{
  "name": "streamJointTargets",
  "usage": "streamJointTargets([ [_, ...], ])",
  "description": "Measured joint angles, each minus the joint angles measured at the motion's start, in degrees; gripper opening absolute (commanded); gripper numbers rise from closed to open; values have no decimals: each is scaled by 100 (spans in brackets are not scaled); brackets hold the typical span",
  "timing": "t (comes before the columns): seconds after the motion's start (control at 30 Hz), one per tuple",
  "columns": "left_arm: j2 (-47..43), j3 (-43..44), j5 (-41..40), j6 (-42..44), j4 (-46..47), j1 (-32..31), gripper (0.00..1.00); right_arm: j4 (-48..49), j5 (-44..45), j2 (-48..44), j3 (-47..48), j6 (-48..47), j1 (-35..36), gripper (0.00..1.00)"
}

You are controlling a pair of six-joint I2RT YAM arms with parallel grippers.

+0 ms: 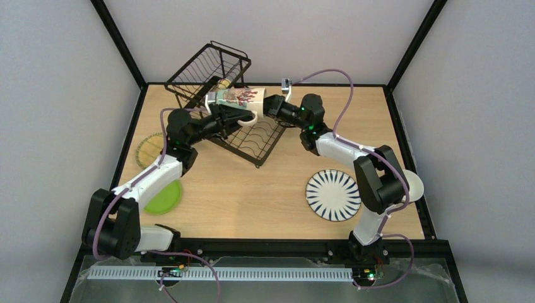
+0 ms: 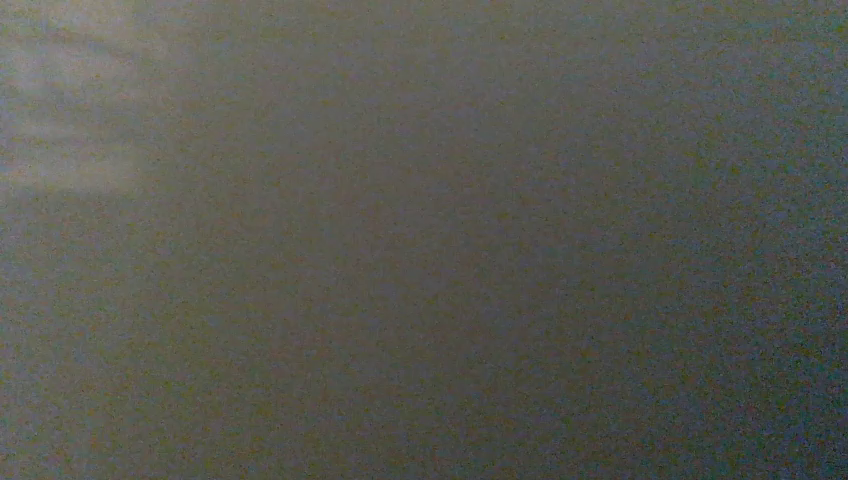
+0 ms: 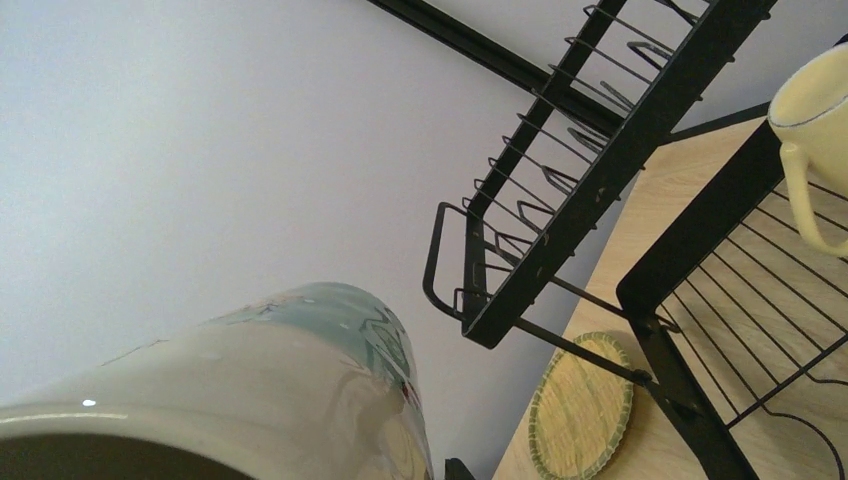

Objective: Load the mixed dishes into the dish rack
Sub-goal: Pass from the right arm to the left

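1. Beige mug, printed with a teal and red pattern: it is lying on its side in the air over the dish rack, next to the raised basket section. Its mouth is pointing toward the right gripper and its white handle is facing the near side. In the right wrist view the mug is filling the lower left corner, rim closest to the lens.
2. Right gripper: it is clamping the mug at the mouth end and carrying it clear of the table.
3. Left gripper: it is sitting just beside the mug's handle, over the rack. I cannot tell whether its fingers are spread or closed. The left wrist view is giving only a dark blur.
4. Dish rack, black wire: it is standing at an angle at the far middle of the table.
5. Yellow mug: it is resting on the lower rack, below the raised basket, and its handle is showing in the right wrist view.
6. Yellow woven-look plate: it is lying flat on the table left of the rack, partly under the left arm.
7. Lime-green small plate: it is lying near the left front, partly covered by the left arm.
8. White plate with dark radial stripes: it is lying flat at the right front, beside the right arm.
9. White dish: it is showing at the right edge, mostly hidden behind the right arm.
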Motion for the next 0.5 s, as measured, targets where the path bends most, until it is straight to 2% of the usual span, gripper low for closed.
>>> streamJointTargets([
  [0.03,-4,87,2,219,-199,2,72,-15,-33,15,28,22,-13,0],
  [0.1,-4,225,-15,581,-481,37,89,-111,-94,44,146,33,-24,0],
  [0.17,-13,352,-11,892,-710,68,96,-201,-125,76,278,33,-28,0],
  [0.23,-17,448,-11,1110,-859,85,99,-247,-164,107,400,33,-37,0],
  [0.5,-15,557,7,1412,-1086,92,99,-520,-308,144,577,24,-72,0],
])
